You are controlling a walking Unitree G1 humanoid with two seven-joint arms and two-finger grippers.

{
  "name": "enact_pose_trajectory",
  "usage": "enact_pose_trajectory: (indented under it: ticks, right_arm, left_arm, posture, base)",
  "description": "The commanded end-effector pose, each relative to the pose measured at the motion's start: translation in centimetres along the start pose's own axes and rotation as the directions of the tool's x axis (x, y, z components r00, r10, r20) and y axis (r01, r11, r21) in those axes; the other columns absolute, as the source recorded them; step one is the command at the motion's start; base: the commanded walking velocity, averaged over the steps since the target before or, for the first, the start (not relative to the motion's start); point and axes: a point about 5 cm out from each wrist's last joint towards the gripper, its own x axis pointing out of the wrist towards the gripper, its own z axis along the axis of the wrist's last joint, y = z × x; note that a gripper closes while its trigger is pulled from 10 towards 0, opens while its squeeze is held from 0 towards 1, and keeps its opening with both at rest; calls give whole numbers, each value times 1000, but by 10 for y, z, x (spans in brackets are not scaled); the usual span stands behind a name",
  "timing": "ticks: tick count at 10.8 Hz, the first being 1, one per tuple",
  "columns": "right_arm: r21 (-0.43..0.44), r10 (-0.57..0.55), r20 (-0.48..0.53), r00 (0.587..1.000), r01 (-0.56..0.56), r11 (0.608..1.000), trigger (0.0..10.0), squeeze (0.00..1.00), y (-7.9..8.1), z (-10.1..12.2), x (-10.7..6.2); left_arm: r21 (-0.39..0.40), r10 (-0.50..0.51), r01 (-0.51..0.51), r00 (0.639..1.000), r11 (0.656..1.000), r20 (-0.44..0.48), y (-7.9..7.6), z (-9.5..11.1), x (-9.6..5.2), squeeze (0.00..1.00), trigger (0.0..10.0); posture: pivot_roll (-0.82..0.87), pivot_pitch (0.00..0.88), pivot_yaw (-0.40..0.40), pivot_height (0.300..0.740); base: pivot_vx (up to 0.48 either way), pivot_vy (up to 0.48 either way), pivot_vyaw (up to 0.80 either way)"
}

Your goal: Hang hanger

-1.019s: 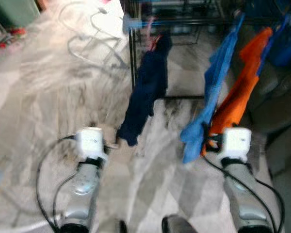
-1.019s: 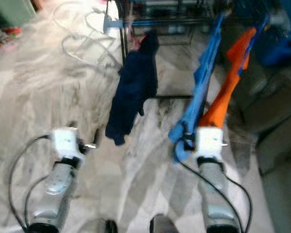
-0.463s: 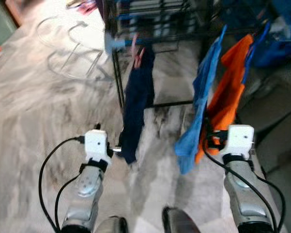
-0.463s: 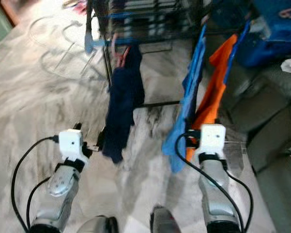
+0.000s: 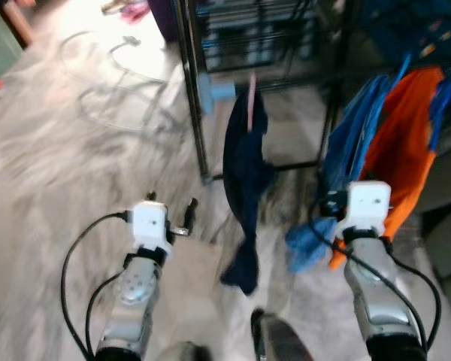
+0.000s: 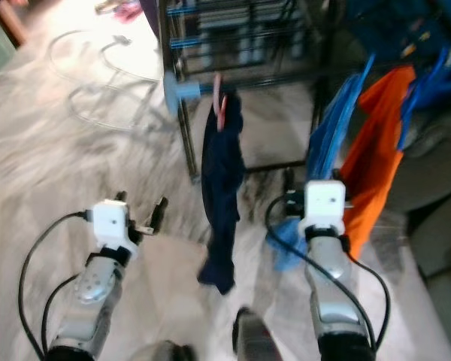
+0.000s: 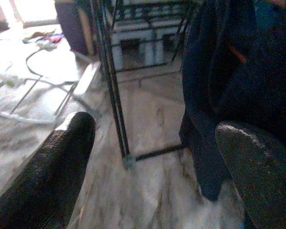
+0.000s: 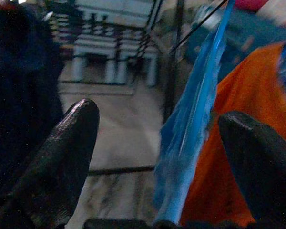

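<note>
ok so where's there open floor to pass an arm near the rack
Open marble floor lies left of the black rack post, ahead of the left gripper. Right of it is crowded: navy garment, blue garment and orange garment hang close together.

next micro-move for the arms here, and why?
Probably hold both arms and steady the body first. The head views are blurred, and both the left gripper and right gripper are open and empty. The navy garment hangs on the black rack, with the blue garment ahead of the right gripper; no loose hanger is discernible.
</note>
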Motion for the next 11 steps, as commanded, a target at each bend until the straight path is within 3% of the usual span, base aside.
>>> enact_pose_trajectory:
  ticks: [1,3,7,11]
  right_arm:
    - [3,-16,14,1000,16,1000,10000,0,2,3,0]
    - [-22,-50,33,998,51,998,10000,0,-2,7,4]
    - [-19,-82,22,996,82,996,10000,0,-7,6,8]
    - [-23,-85,9,996,85,996,10000,0,-7,3,7]
  left_arm:
    - [8,29,-29,999,1000,-25,9,-5,-7,0,10000]
    - [7,32,-32,999,999,-39,9,-7,-9,0,10000]
    - [8,10,-9,999,1000,-41,5,-7,-9,0,10000]
    - [12,1,0,999,1000,-47,3,-7,-9,0,10000]
  posture:
    - [-153,259,32,740]
    - [-150,263,32,740]
    - [-148,264,33,740]
    - [-153,264,36,740]
  base:
    - [0,0,-800]
    - [0,0,-625]
    - [0,0,0]
    - [0,-363,0]
